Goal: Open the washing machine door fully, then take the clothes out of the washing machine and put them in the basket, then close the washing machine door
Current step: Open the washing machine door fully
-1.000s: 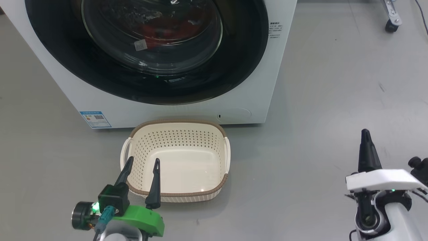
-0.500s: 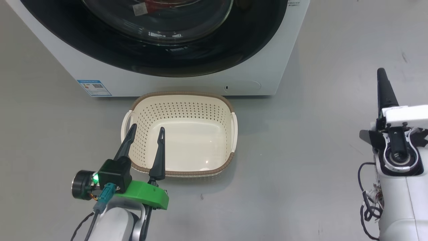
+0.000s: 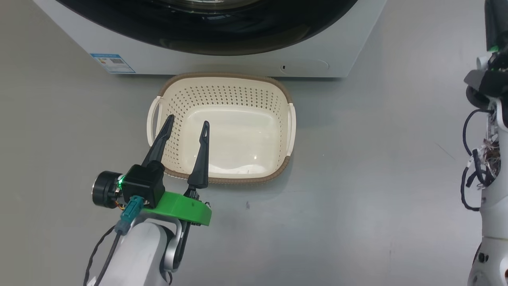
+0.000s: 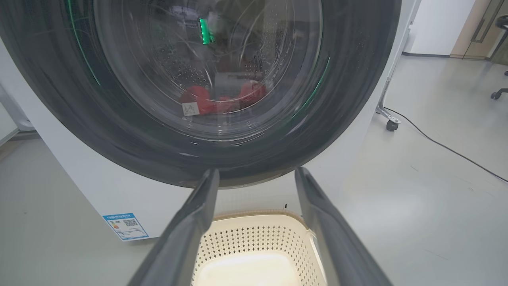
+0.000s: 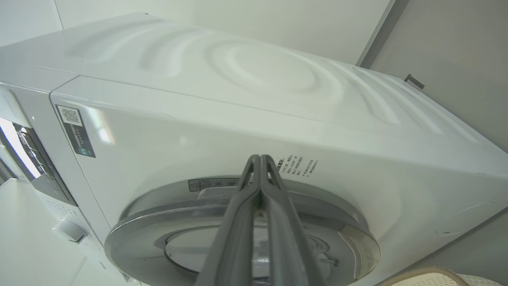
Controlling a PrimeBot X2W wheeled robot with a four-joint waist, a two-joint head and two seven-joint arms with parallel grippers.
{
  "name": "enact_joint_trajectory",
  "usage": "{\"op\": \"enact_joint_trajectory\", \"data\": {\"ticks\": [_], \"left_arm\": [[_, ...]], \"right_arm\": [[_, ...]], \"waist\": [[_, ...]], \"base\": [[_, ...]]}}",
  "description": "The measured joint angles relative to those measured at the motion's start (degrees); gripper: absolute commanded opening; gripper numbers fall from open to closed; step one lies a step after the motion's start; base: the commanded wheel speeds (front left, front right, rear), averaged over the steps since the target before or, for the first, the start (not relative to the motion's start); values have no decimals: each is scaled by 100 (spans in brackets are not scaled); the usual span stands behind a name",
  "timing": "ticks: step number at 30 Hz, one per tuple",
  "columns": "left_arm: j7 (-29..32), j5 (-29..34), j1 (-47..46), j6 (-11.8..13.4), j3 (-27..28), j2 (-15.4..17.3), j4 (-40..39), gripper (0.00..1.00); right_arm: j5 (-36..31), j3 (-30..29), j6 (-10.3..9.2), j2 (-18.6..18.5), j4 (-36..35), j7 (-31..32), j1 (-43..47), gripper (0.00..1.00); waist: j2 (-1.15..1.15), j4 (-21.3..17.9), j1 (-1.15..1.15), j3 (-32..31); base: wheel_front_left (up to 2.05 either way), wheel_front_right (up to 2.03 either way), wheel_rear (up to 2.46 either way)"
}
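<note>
The washing machine (image 4: 99, 186) stands white and wide before me, with its small blue label (image 4: 125, 226) low on the front. The washing machine door (image 4: 349, 99) looks closed against it, black rim around clear glass. Red clothes (image 4: 198, 99) lie in the drum behind the glass. The cream basket (image 3: 222, 77) sits on the floor just in front of the washer. My left gripper (image 3: 188, 121) hangs open over the basket's near-left corner, nothing between its fingers. My right gripper (image 5: 260, 159) is shut, its tips pointing at the washer front just right of the door (image 5: 158, 222). The right arm (image 3: 490, 83) rises along the right edge.
Grey floor surrounds the basket. A caster foot (image 4: 392, 125) and a black cable (image 4: 444, 147) lie on the floor right of the washer. The washer's control panel (image 5: 24, 155) shows at the left of the right wrist view.
The head camera has tilted down, so the washer and basket slid up the picture. My right arm has risen toward the washer front. The left gripper stays open over the basket.
</note>
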Motion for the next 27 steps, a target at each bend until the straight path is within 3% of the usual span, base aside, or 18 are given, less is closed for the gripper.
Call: {"op": "enact_joint_trajectory", "data": {"ticks": [10,27], "left_arm": [[-1,-164,-255,0,-253,-12,-68,100],[-1,-327,-401,1,-605,-25,-70,100]], "right_arm": [[126,283,-180,-412,302,734,-829,0],[130,608,-435,-594,899,1430,-1888,0]], "waist": [[0,306,0,338],[0,819,0,611]], "base": [[0,0,0],[0,0,0]]}}
